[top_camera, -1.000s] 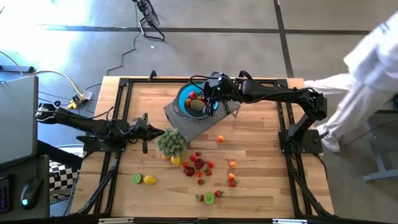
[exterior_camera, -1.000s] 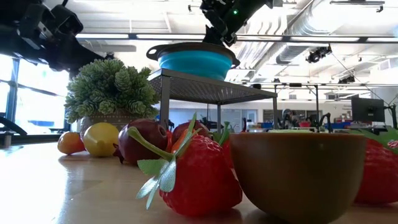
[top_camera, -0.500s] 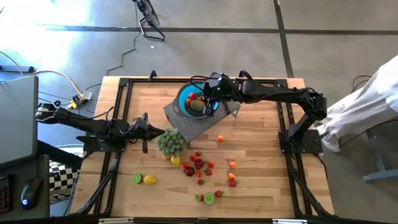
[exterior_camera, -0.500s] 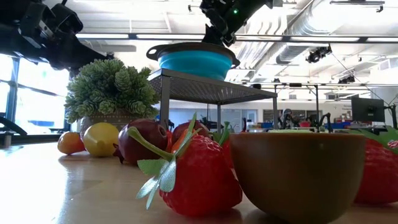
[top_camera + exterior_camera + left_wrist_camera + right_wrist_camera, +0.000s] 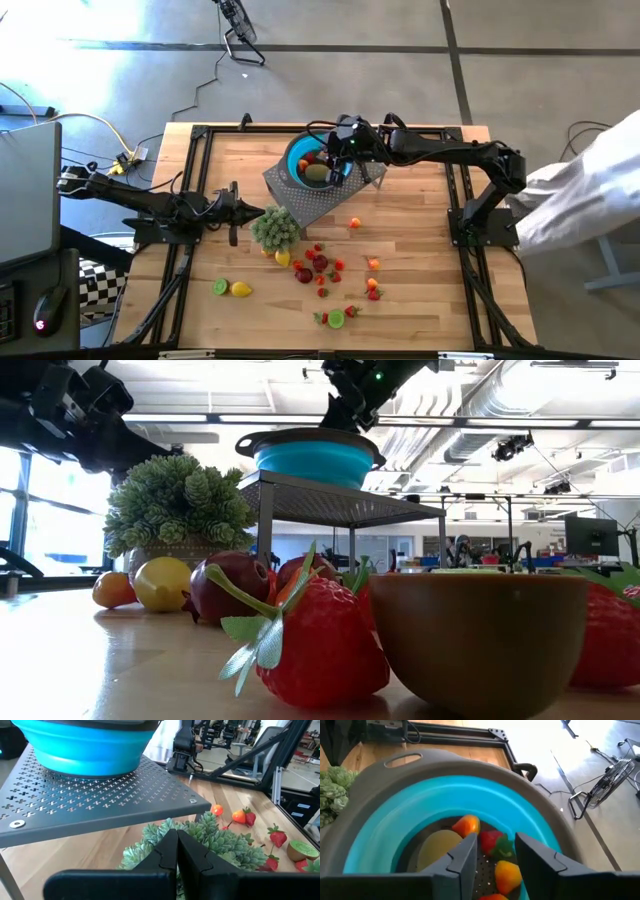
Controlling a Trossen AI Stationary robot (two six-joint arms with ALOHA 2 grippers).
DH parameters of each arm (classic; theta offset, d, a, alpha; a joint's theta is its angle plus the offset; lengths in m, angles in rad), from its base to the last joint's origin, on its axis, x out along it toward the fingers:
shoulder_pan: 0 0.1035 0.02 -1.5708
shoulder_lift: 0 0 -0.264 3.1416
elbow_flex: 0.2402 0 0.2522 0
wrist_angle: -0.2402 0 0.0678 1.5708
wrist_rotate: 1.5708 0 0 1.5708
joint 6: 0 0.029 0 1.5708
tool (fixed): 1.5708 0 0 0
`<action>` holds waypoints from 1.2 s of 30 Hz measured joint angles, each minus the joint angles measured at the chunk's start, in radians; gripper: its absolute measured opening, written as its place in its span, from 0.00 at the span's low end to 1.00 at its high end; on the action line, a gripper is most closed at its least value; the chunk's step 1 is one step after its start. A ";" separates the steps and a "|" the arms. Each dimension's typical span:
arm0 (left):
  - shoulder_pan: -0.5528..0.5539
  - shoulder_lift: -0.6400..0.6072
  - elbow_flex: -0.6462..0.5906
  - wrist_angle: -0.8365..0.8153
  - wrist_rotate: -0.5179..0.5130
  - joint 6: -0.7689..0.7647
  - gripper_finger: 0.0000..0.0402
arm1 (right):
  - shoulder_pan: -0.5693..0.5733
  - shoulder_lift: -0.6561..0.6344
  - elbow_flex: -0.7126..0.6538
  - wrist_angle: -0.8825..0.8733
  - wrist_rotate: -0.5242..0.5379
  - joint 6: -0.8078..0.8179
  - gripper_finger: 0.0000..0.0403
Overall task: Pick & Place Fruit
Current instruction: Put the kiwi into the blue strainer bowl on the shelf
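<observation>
Loose fruit [image 5: 320,265] scattered on the table's near half, by the artificial plant [image 5: 275,227]. Left gripper [image 5: 258,212] clenched, empty, beside that plant. Farther back, right gripper [image 5: 492,851] parted over the blue bowl [image 5: 420,815]; several fruit pieces lie inside.

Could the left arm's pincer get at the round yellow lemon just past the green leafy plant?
Probably yes: the left pincer, shut, sits beside the plant, and the lemon lies uncovered on the wooden table, though hugging the plant.
</observation>
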 joint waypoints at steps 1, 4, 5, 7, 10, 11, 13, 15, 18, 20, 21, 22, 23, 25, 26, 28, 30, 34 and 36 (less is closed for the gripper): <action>0.000 0.000 0.000 -0.002 0.000 -0.004 0.00 | 0.004 -0.005 0.000 0.000 -0.001 0.000 0.30; 0.000 0.000 0.001 -0.015 0.000 -0.007 0.00 | 0.018 -0.027 0.000 -0.033 0.000 0.000 0.24; 0.000 0.000 0.001 -0.020 0.000 -0.007 0.00 | 0.026 -0.032 0.000 -0.048 0.000 0.000 0.21; 0.000 0.000 0.001 -0.027 0.000 -0.007 0.00 | 0.042 -0.043 0.000 -0.079 -0.003 0.005 0.16; 0.000 0.000 0.001 -0.025 0.000 -0.007 0.00 | 0.070 -0.059 0.000 -0.119 -0.004 0.023 0.07; 0.000 0.000 0.001 -0.025 0.000 -0.007 0.00 | 0.079 -0.065 0.000 -0.133 -0.004 0.024 0.05; 0.000 0.000 0.001 -0.024 0.000 -0.007 0.00 | 0.099 -0.077 0.000 -0.166 -0.003 0.024 0.02; 0.000 0.000 0.001 -0.020 0.000 -0.007 0.00 | 0.120 -0.081 0.000 -0.173 -0.003 0.025 0.01; 0.000 0.000 0.001 -0.019 0.000 -0.007 0.00 | 0.143 -0.097 0.000 -0.203 -0.005 0.027 0.01; 0.000 0.000 0.001 -0.018 0.000 -0.008 0.00 | 0.156 -0.105 0.002 -0.208 -0.003 0.027 0.01; 0.000 0.000 0.001 -0.018 0.000 -0.008 0.00 | 0.161 -0.107 0.003 -0.219 -0.005 0.027 0.01; 0.000 0.000 0.001 -0.018 0.000 -0.008 0.00 | 0.163 -0.113 0.003 -0.243 -0.003 0.027 0.01; 0.000 0.000 0.001 -0.018 0.000 -0.010 0.00 | 0.163 -0.119 0.002 -0.271 -0.003 0.027 0.01; 0.000 0.000 0.001 -0.018 0.000 -0.011 0.00 | 0.163 -0.120 0.002 -0.299 -0.004 0.035 0.01; 0.000 0.000 0.001 -0.018 0.000 -0.011 0.00 | 0.163 -0.125 0.002 -0.311 -0.004 0.044 0.01; 0.000 0.000 0.001 -0.018 0.000 -0.011 0.00 | 0.161 -0.150 0.001 -0.358 -0.003 0.065 0.01; 0.000 0.000 0.001 -0.018 0.001 -0.011 0.00 | 0.161 -0.161 0.003 -0.365 -0.003 0.071 0.01; 0.000 -0.001 0.001 -0.017 0.001 -0.018 0.00 | 0.156 -0.194 -0.019 -0.383 -0.005 0.069 0.01; 0.000 -0.001 0.001 -0.016 0.001 -0.039 0.00 | 0.154 -0.219 -0.037 -0.379 -0.003 0.064 0.01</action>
